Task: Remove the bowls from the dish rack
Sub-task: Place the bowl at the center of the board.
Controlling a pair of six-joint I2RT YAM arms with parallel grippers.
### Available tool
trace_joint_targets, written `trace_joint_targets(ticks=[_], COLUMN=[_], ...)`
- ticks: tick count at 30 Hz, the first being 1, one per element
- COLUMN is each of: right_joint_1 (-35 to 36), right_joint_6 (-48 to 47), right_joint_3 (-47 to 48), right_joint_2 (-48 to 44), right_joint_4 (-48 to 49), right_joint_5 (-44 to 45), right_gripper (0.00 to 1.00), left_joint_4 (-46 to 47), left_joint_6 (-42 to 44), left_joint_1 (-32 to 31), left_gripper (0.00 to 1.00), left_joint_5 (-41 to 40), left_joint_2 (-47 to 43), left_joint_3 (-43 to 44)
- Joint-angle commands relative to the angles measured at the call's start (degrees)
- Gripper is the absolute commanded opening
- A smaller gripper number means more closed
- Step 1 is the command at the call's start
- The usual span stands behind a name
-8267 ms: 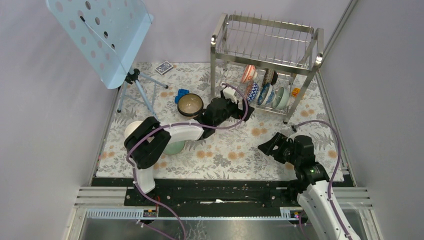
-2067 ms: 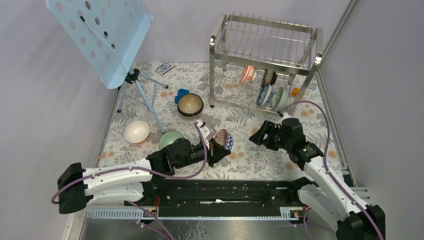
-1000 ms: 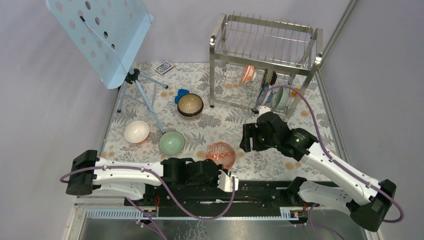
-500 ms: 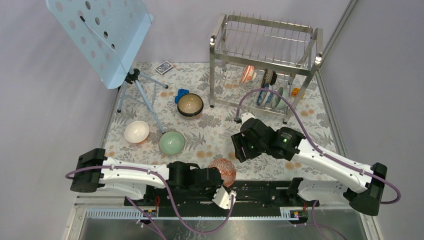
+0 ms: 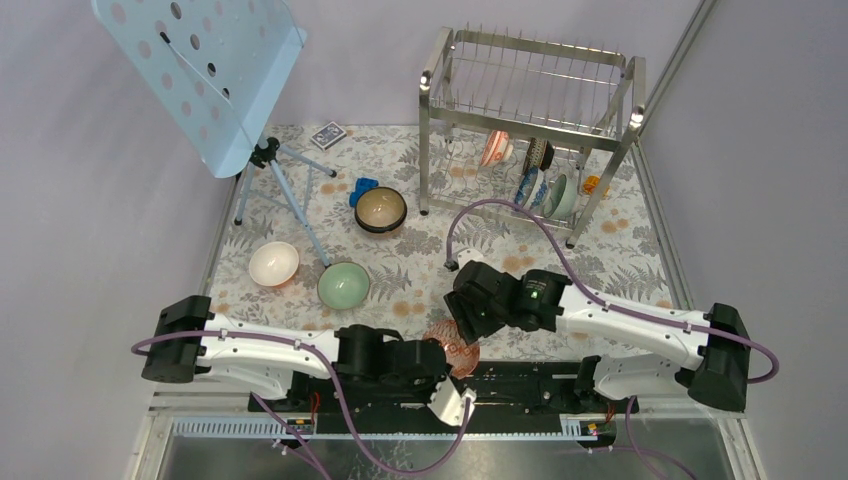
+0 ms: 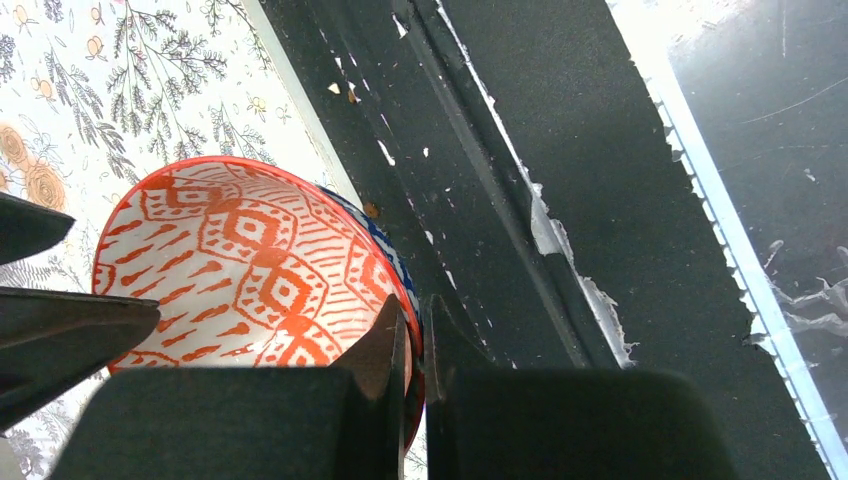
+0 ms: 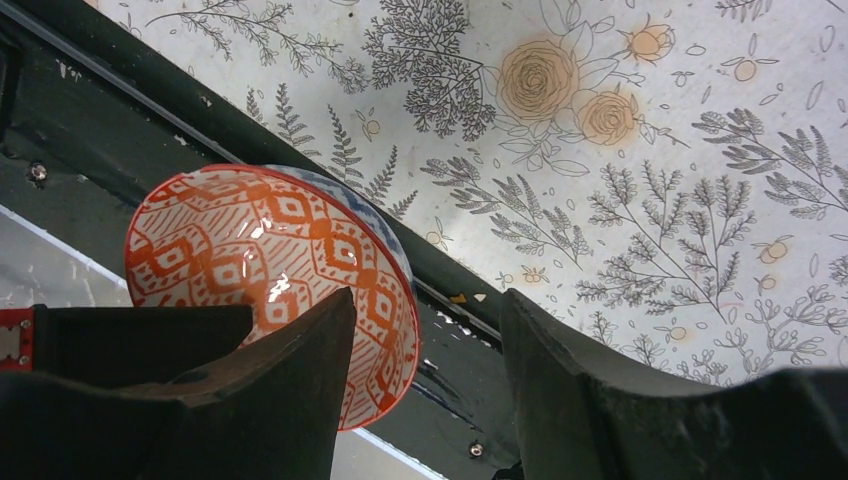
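1. 8 bowls in all.
2. 3 of them sit loose on the tabletop [image 5: 610, 262]: 1 white bowl [image 5: 273, 262], 1 pale green bowl [image 5: 343, 285], 1 dark brown bowl [image 5: 381, 209].
3. 1 orange-red patterned bowl [image 6: 250, 265] is at the near edge.
4. 4 stand in the lower tier: 1 orange-and-white bowl [image 5: 495, 148], 1 dark patterned bowl [image 5: 540, 153], 1 blue-and-white bowl [image 5: 527, 187], 1 pale green racked bowl [image 5: 561, 195].
5. 1 dish rack [image 5: 530, 112], with 2 tiers.
6. 1 pale blue music stand [image 5: 205, 75].
7. 1 deck of cards [image 5: 327, 134].
8. 1 small blue object [image 5: 364, 189] and 1 small orange object [image 5: 592, 184], both too small to identify.
9. 2 arms, so 2 grippers: 1 left gripper [image 6: 412, 315], 1 right gripper [image 7: 425, 300].
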Motion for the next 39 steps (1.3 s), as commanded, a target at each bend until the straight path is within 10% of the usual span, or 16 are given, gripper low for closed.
trace_joint_targets(ticks=[1, 21, 31, 39], right_joint_1=[1.4, 2.2, 2.3, 2.2], right_joint_6=[1.9, 3.3, 5.6, 10.7], right_joint_3=[-0.1, -4.1, -5.4, -7.0], right_joint_2=[1.4, 0.5, -1.9, -5.0], right_joint_4=[2.9, 3.5, 6.2, 6.8], right_joint_5=[1.3, 2.5, 4.1, 10.7], right_gripper=[0.61, 0.46, 0.0, 0.0], left_joint_4=[2.5, 4.3, 8.3, 10.5], left_joint_6=[1.1, 0.3, -2.5, -12.4], left_joint_1=[-0.8, -1.1, -1.1, -1.1], left_gripper=[0.0, 0.0, 0.0, 0.98], left_joint_5=[-1.0, -2.2, -2.5, -14.9], left_joint_2=[-0.7, -2.1, -1.9, -3.4], left_joint_3=[2.5, 1.2, -0.2, -0.4])
